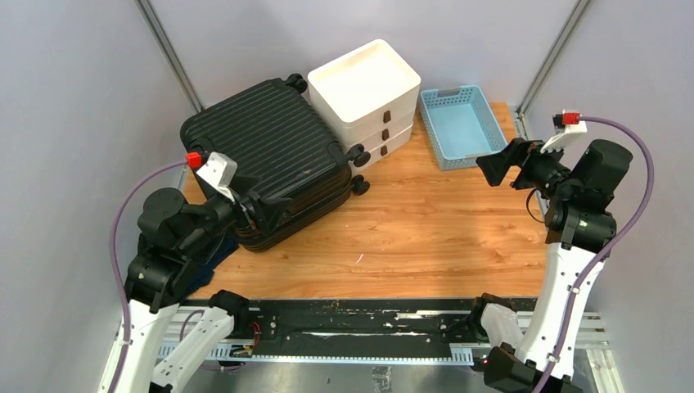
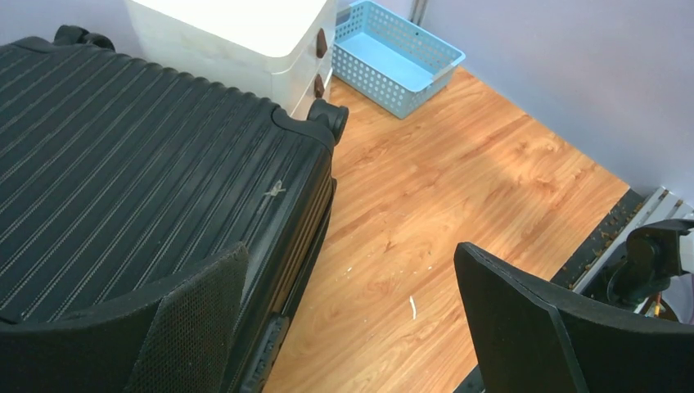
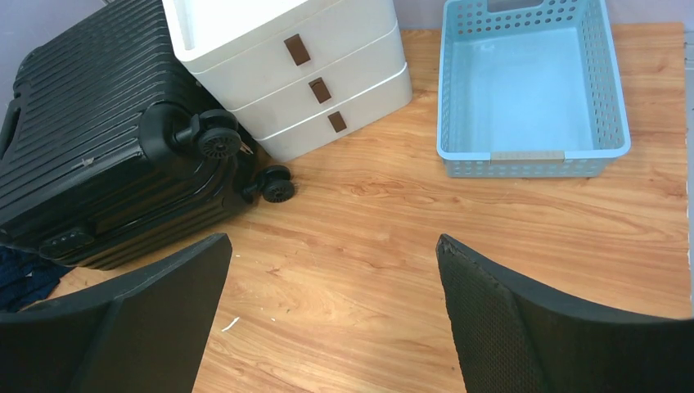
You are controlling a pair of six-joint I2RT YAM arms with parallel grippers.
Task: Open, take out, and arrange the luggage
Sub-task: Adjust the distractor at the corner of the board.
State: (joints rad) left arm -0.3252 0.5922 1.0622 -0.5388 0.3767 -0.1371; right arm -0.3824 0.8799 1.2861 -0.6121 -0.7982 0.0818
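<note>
Wooden counter (image 1: 425, 237), bearing all items. Black ribbed luggage (image 1: 266, 151), closed, flat on its side at the counter's far left, wheels just beside the white three-drawer unit (image 1: 364, 86) standing to its right. Light-blue mesh basket (image 1: 458, 123), far right, apart from the drawers. Left arm (image 1: 168, 225), left jaws spread wide, holding nothing, over the near end of the luggage. Right arm (image 1: 585, 192), right jaws likewise wide, holding nothing, raised near the basket. Dark blue cloth (image 1: 217, 254) at the luggage's near left corner. Small white scrap (image 1: 360, 258) on bare wood.
</note>
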